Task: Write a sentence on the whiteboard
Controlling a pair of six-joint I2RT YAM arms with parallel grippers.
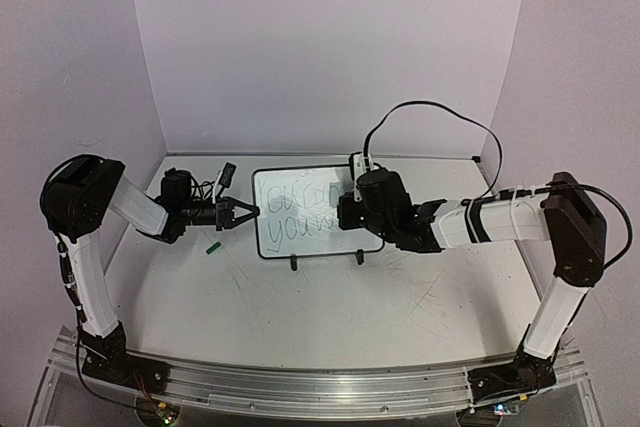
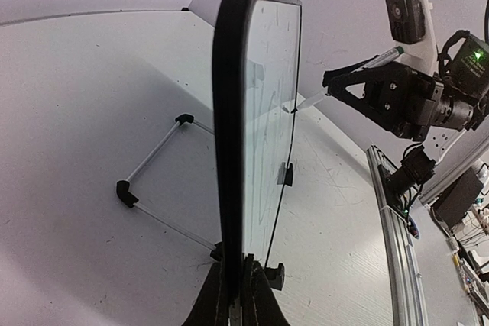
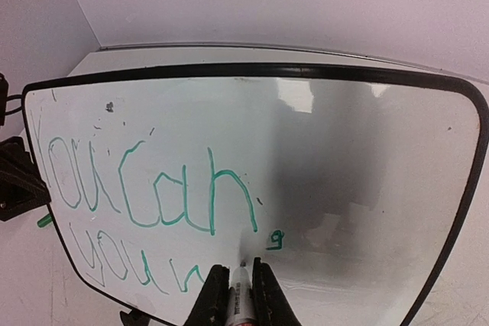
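My right gripper (image 3: 238, 271) clenches the marker (image 3: 239, 303), tip on the whiteboard (image 3: 367, 150) at the end of the sentence (image 3: 145, 196); my left gripper (image 2: 234, 280) clamps the whiteboard's edge.

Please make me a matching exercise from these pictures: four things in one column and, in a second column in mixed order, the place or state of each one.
Things:
1. whiteboard
2. sentence
3. marker
4. small green piece

Places or states:
A. lies loose on the table, near the left gripper
B. pinched in the right gripper, tip at the whiteboard
C. stands upright, one edge clamped by the left gripper
D. green handwriting in two lines on the whiteboard

Right pairs: 1-C, 2-D, 3-B, 4-A.
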